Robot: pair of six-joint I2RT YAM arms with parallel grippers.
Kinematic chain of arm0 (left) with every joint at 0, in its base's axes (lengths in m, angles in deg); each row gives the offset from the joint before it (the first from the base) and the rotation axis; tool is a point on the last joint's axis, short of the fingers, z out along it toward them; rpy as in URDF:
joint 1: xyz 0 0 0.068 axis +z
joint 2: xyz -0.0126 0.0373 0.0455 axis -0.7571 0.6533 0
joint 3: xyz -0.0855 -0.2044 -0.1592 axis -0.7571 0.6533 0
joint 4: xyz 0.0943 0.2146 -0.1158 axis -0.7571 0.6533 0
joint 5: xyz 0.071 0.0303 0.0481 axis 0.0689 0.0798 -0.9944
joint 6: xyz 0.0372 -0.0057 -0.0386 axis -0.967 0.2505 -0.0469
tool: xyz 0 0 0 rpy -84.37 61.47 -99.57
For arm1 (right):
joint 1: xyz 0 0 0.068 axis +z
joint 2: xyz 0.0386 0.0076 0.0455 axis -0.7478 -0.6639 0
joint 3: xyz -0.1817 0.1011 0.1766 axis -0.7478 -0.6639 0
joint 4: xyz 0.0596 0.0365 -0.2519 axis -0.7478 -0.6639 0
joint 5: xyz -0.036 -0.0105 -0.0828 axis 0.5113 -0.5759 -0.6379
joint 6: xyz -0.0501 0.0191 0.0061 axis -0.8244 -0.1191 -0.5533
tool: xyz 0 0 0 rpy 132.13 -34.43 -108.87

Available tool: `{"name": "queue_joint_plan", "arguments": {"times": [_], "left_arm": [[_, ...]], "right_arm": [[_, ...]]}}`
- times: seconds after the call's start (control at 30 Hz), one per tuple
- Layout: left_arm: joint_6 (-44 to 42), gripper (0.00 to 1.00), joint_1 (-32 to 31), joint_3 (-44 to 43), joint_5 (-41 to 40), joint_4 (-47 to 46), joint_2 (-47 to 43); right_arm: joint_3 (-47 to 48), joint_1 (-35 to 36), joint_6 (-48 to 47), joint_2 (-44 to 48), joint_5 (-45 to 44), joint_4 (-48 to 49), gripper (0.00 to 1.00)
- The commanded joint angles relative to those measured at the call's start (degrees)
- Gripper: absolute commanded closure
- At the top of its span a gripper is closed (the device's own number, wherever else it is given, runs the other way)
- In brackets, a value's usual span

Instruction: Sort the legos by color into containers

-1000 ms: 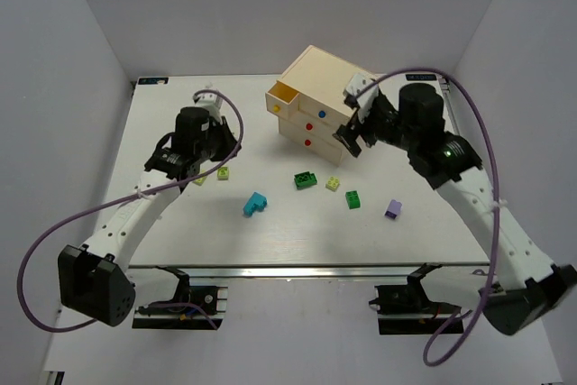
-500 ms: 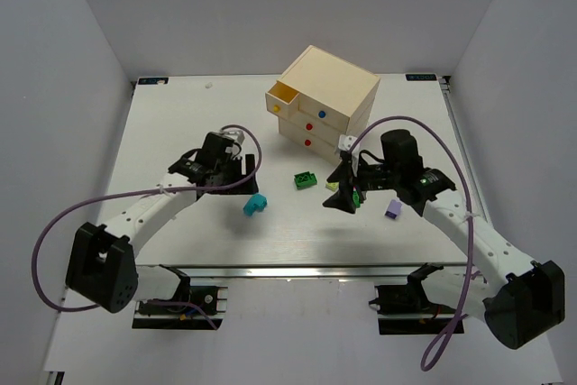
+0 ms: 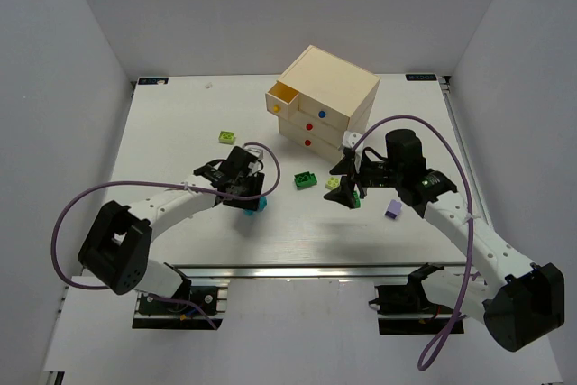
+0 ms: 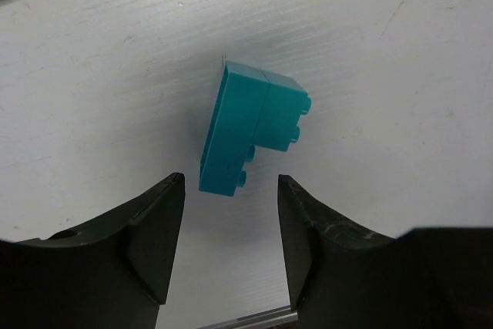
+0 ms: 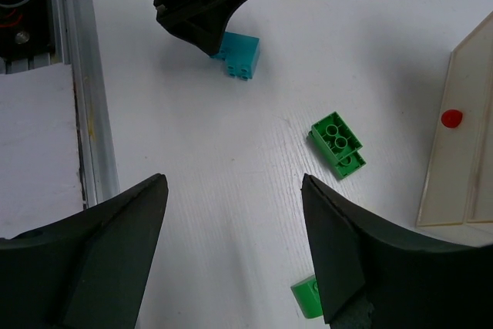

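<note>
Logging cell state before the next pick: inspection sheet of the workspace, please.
Surface: white table, nothing spilled.
Job's things: cream chest, top drawer pulled out; loose on the table: cyan lego, dark green lego, green lego, lime legos, lavender lego.
Clutter: nothing seen.
Tools: left tool open, straddling the cyan lego's end, not clamped; right tool open, empty.
Cables: purple cable on left arm, another on right.
Surroundings: white walls, nothing else seen.
</note>
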Motion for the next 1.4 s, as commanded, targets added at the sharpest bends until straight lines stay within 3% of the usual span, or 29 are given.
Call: {"name": "queue_joint_plan", "arguments": {"times": [0.0,0.27,0.63,0.73,0.77,1.0,1.07,1.23,1.37], "left_arm": [[-0.7,0.38,-0.8,-1.1,-4.2,0.2,2.1],[-0.7,0.38,-1.4,-2.9,-6.9,1.0,6.4],[-2.0,0.53,-2.0,-5.3,-6.7,0.0,9.8],[-2.0,0.61,-2.0,-5.1,-5.9,-0.3,9.8],[-2.0,0.69,-2.0,-5.0,-5.5,-0.3,9.8],[-0.8,0.93,-2.0,-4.9,-1.9,-0.7,4.4],[-0.3,0.94,-2.0,-3.8,0.6,-2.7,-1.4],[-0.7,0.99,-3.6,-0.4,9.8,-11.4,-14.6],[-1.4,0.99,-4.9,1.1,10.3,-17.4,-17.4]], "right_arm": [[-0.5,-0.6,0.2,1.2,-0.3,2.2,0.24],[-0.9,-1.3,0.2,2.2,-0.1,2.2,0.23],[-1.3,-2.7,0.0,3.2,1.0,1.8,0.23],[-1.3,-2.9,0.2,3.1,1.4,1.8,0.24],[-1.5,-3.0,0.2,3.2,1.4,1.8,0.24],[-1.7,-3.6,0.9,2.5,1.7,1.6,0.25],[-2.1,-3.5,3.8,1.9,2.6,3.5,0.29],[0.0,-3.2,22.0,-4.3,8.2,8.8,0.36],[1.6,-3.0,37.0,-8.0,7.7,15.2,0.34]]}}
